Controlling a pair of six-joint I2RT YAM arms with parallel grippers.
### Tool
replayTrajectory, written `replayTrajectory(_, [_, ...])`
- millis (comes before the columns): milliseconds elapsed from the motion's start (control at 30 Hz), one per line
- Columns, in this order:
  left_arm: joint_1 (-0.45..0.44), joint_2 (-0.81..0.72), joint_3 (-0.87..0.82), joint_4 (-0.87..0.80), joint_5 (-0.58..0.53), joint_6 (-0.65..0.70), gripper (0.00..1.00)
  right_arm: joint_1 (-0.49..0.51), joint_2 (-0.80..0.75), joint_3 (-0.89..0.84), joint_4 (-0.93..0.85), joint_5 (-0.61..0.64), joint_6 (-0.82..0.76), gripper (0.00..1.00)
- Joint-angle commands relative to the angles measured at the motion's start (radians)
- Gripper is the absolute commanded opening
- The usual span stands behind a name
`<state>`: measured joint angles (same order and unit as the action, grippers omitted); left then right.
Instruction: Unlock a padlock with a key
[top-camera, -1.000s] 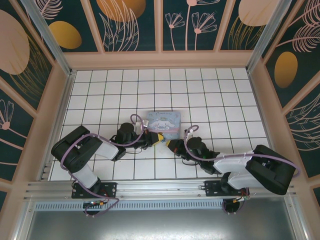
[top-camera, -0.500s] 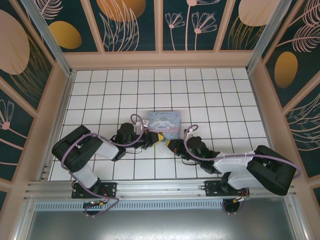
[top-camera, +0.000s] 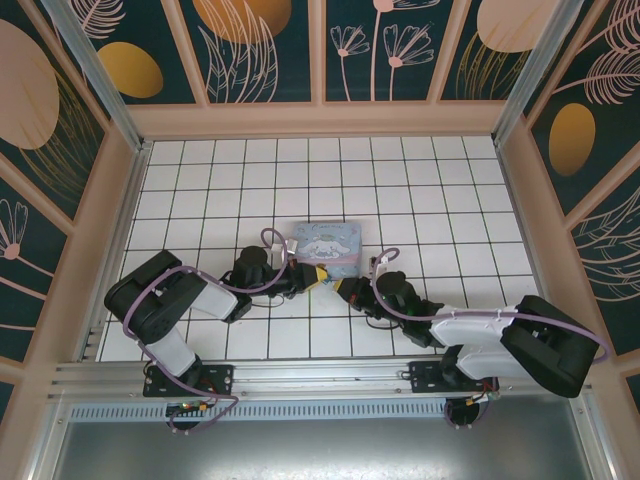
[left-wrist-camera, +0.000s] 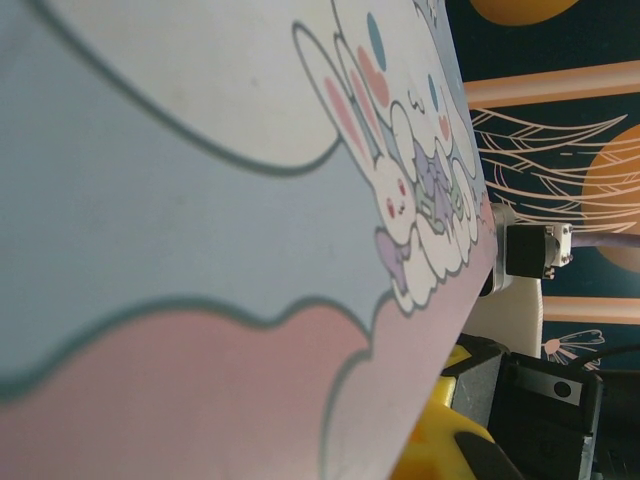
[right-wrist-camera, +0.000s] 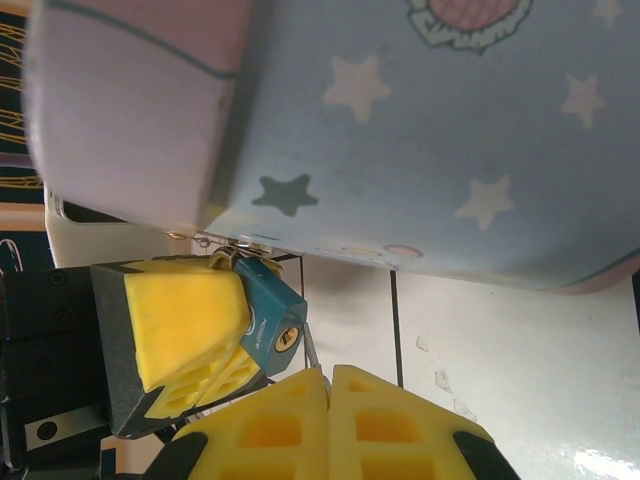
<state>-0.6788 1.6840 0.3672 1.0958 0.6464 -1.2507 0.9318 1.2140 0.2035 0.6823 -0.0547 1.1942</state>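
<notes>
The left end effector (top-camera: 316, 277) is clamped on the padlock (right-wrist-camera: 268, 312) at the box's (right-wrist-camera: 420, 130) near edge. The right end effector (right-wrist-camera: 328, 375), tips together, pinches the key (right-wrist-camera: 311, 350) beside the keyhole.

The box (top-camera: 326, 243) sits on the worktop (top-camera: 200, 170) near its middle, well apart from every edge. Just before the box's near side the two pincers meet almost tip to tip. The left pincer (top-camera: 312, 276) reaches in from the left, the right pincer (top-camera: 342, 289) from the right and slightly nearer. The padlock (right-wrist-camera: 265, 315) sits clamped in the left pincer, right against the box's near side. The key (right-wrist-camera: 311, 352) juts from between the right pincer's pressed-together fingers, its tip just beside the padlock.
</notes>
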Motion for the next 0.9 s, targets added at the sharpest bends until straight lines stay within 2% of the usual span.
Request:
replayTrajectory(0, [0.005,0.001,-0.002,0.053,0.015,0.006,0.00,-0.005,0.022,0.032,0.023,-0.022,-0.025,0.00])
replayTrajectory(867, [0.006,0.023,-0.008,0.053,0.005,0.020,0.00,-0.002,-0.011,0.043,-0.018,-0.016,-0.031,0.00])
